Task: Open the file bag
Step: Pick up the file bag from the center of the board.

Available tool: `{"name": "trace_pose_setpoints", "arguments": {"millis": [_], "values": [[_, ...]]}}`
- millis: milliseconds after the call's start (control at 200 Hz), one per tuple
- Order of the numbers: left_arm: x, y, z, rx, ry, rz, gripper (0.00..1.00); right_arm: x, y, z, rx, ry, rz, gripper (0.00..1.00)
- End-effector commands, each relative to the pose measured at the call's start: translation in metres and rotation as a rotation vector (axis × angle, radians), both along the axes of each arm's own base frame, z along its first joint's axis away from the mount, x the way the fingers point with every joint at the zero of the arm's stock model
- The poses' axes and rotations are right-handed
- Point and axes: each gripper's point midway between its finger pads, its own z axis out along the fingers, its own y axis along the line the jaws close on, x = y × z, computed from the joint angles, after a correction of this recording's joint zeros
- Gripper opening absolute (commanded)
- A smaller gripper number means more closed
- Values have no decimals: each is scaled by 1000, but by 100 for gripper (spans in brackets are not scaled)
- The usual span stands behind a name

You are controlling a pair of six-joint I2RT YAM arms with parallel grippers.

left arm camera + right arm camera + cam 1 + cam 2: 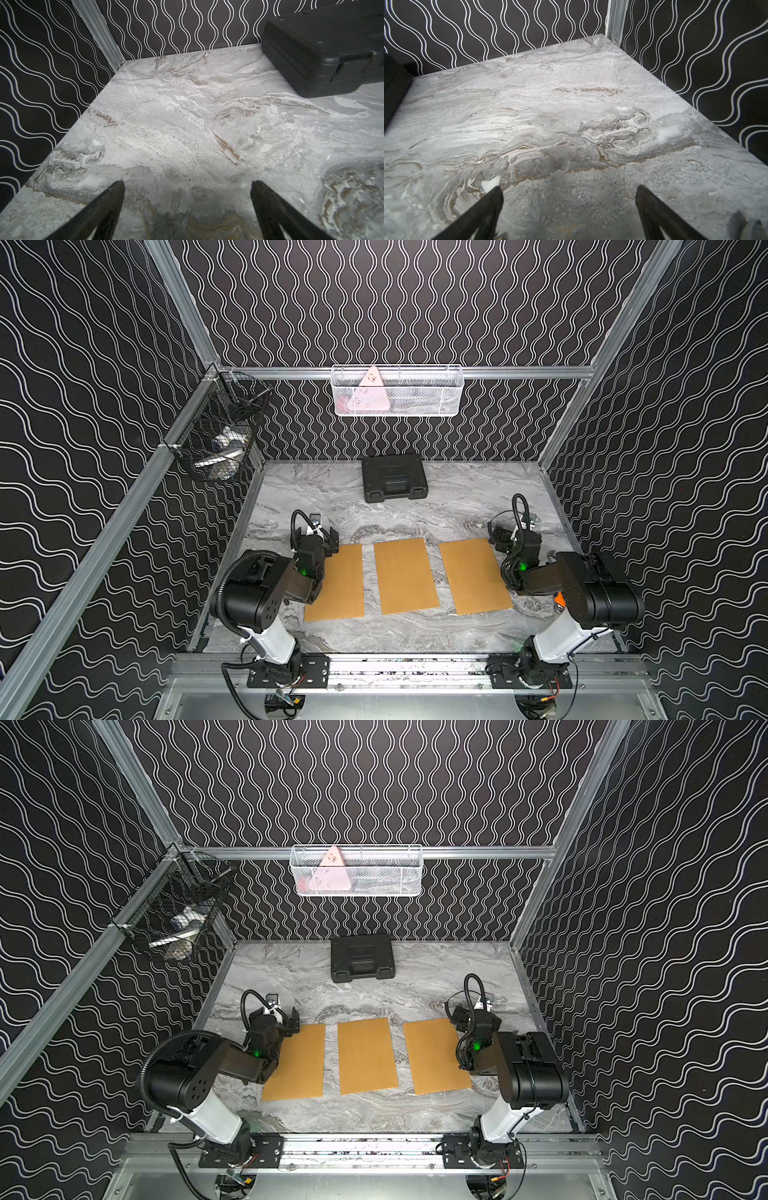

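Three flat brown file bags lie side by side on the marble table in both top views: a left one [340, 585] [297, 1063], a middle one [405, 576] [365, 1056] and a right one [473, 576] [434, 1056]. My left gripper [319, 534] [274, 1016] hovers at the far left corner of the left bag, open and empty. Over bare marble by the far right corner of the right bag, my right gripper [515, 533] [476, 1013] is also open and empty. Neither wrist view shows a bag; both grippers [187, 185] [569, 190] stand over bare table.
A closed black plastic case [394, 477] [362, 957] [324, 45] sits at the back of the table. A white mesh basket [397, 391] hangs on the back wall and a black wire basket [220, 439] on the left wall. Patterned walls enclose three sides.
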Motion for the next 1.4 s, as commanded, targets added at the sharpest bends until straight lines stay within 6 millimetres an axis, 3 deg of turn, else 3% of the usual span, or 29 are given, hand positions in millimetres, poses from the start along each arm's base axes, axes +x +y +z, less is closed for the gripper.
{"name": "trace_pose_setpoints", "arguments": {"millis": [0,490,716,876,1006,1111,1251,1396], "values": [[4,0,8,-12,-39,7,99,5,-2,11,-14,-45,-6,100],[2,1,9,-9,-45,10,99,4,-2,11,-14,-44,-6,100],[0,4,26,-5,-57,24,99,3,-1,30,-19,-46,0,100],[0,17,44,-11,4,119,99,0,-17,40,9,17,-125,100],[-7,37,50,-98,151,327,99,-9,-33,42,140,148,-321,100],[-15,50,50,-157,196,479,99,1,-19,35,183,240,-261,100],[-5,26,54,-203,199,313,99,0,-3,26,265,332,-215,100],[-6,12,68,-249,179,241,99,-2,14,35,320,399,-147,100]]}}
